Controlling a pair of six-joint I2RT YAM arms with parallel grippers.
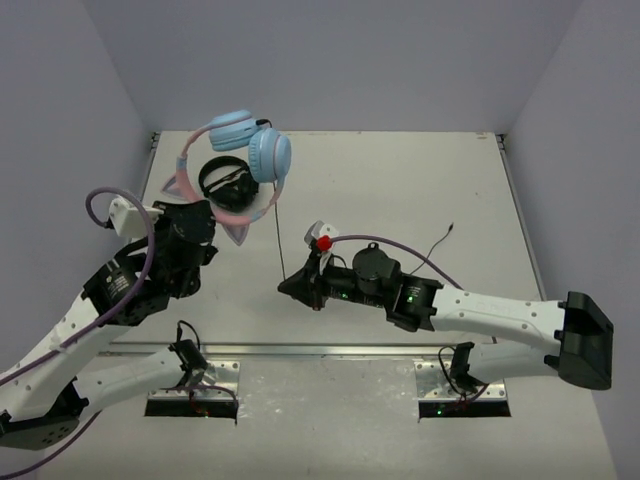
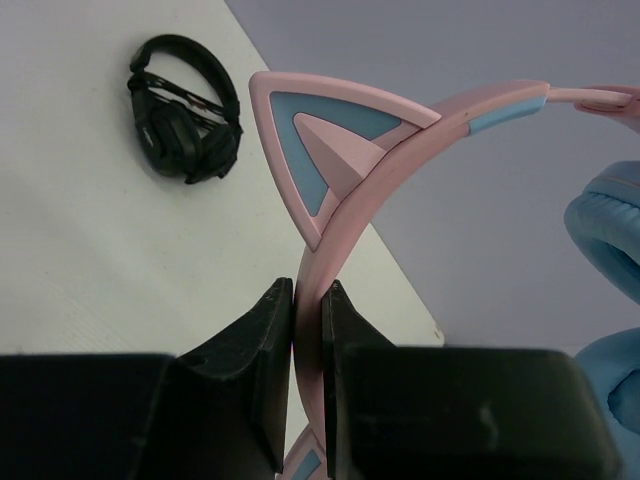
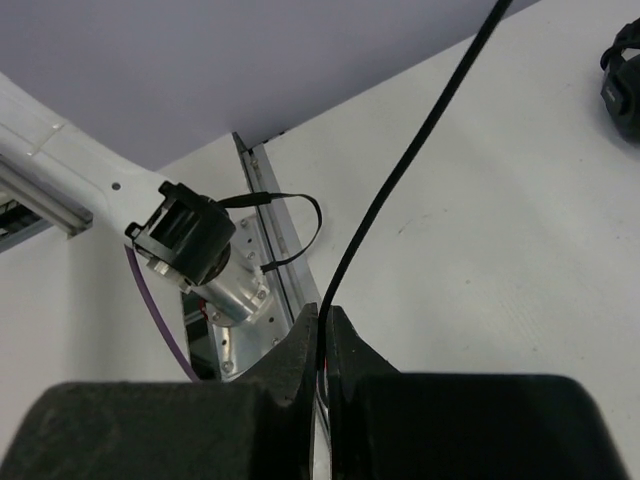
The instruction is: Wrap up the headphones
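On the left, my left gripper [image 1: 222, 228] is clenched on the pink headband of the headphones [image 1: 268, 155], just below one cat ear. The wrist view shows both black fingers [image 2: 262, 330] pressed flat against the band, one on each side. The headphones hang in the air over the far-left part of the white table [image 1: 400, 190], their light blue earcups uppermost, directly above a smaller pair of black headphones [image 1: 225, 180] that lies on the surface (not my concern).

From the earcups a thin black cable [image 1: 279, 240] drops in a nearly straight line toward the centre. There my right gripper [image 1: 290, 287] is pinched shut on it, the cable running up out of the closed fingertips in the wrist view. Further right, a thin black tail [image 1: 440, 245] lies on the table beyond the right arm; I judge it to be the cable's free end.

I expect the headphones to be light, and the band to be stiff but smooth, so the grip near the ear seems sound. The cable looks limp and slippery, so I would hold it lightly and keep it gently taut while winding, without tugging hard where it joins the earcup
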